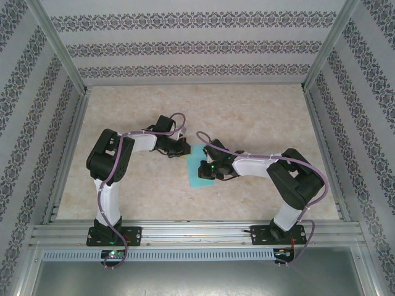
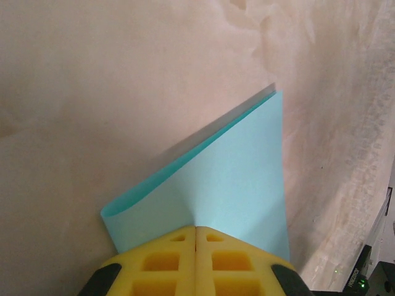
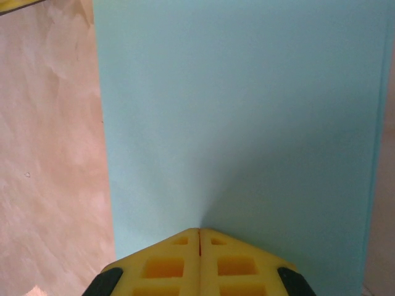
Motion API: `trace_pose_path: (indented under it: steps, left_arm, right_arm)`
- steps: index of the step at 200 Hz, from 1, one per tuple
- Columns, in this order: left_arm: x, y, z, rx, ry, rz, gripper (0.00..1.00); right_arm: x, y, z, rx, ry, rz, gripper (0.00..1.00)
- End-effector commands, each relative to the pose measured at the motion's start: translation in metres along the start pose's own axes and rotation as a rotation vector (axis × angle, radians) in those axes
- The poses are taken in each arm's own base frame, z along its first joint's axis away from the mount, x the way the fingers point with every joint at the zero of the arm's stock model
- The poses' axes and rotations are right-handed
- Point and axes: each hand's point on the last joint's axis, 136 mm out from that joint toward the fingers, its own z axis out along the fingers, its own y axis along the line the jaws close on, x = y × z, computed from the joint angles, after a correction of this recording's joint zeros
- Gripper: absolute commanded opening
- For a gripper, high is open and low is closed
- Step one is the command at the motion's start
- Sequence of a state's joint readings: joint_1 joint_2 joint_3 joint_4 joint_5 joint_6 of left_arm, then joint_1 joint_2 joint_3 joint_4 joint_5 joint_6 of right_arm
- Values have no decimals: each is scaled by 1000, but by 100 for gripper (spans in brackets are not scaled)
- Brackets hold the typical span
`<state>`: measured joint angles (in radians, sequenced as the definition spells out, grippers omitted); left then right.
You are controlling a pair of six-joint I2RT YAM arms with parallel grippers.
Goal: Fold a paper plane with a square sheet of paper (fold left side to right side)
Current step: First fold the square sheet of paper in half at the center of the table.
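Firstly, the left gripper [image 1: 184, 148] is shut tight. Its yellow foam-block fingers [image 2: 166, 262] meet in a thin seam, with a thin turquoise-blue sheet of paper [image 2: 234, 179] pressed under the tips. Ahead of those tips the paper fans away from the gripper over the marbled beige tabletop [image 2: 92, 92]. To the left of the fingers it curls over in a soft, rounded bend that is not pressed flat. Its far corner rises ahead and to the right, and a dark shadow runs along the edge behind it.

From above, the folded paper sits between the two grippers. The left gripper is at its far left corner and the right gripper [image 1: 208, 161] is over its right side.

The right gripper is likewise closed, its yellow fingers [image 3: 166, 265] squeezed together on top of the sheet. Ahead of them the paper spreads smooth and flat. Its left edge runs straight away from the gripper, with bare tabletop to the left of that edge.
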<state>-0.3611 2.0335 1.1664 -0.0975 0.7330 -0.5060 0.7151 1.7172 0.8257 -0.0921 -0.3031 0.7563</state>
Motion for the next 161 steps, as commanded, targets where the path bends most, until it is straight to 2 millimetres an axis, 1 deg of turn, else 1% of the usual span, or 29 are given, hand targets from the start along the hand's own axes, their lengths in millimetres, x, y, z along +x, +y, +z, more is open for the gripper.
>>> trace_pose_path:
  steps: [1, 52, 82, 94, 113, 124, 136, 146, 161]
  left_arm:
    - [-40, 56, -9, -167, -132, 4, 0]
    - [-66, 59, -16, -175, -158, 9, 0]
    - [-73, 58, -18, -183, -158, 24, 0]
    - [-76, 54, -22, -175, -164, 31, 0]
    - [-78, 38, -34, -152, -188, 54, 0]
    - [-75, 30, -44, -141, -201, 61, 0]
    - [-67, 18, -55, -121, -212, 68, 0]
    - [-56, 10, -63, -95, -220, 61, 0]
    - [-35, -3, -68, -50, -217, 44, 0]
  right_arm:
    - [69, -44, 9, 160, 235, 73, 0]
    - [71, -41, 11, 154, 216, 94, 0]
    - [69, -42, 13, 157, 193, 121, 0]
    - [68, -41, 13, 157, 182, 126, 0]
    - [66, -40, 12, 154, 170, 128, 0]
    - [64, -39, 11, 151, 159, 127, 0]
    - [60, -37, 11, 146, 144, 124, 0]
    - [58, -36, 10, 141, 133, 122, 0]
    - [56, -34, 10, 139, 125, 116, 0]
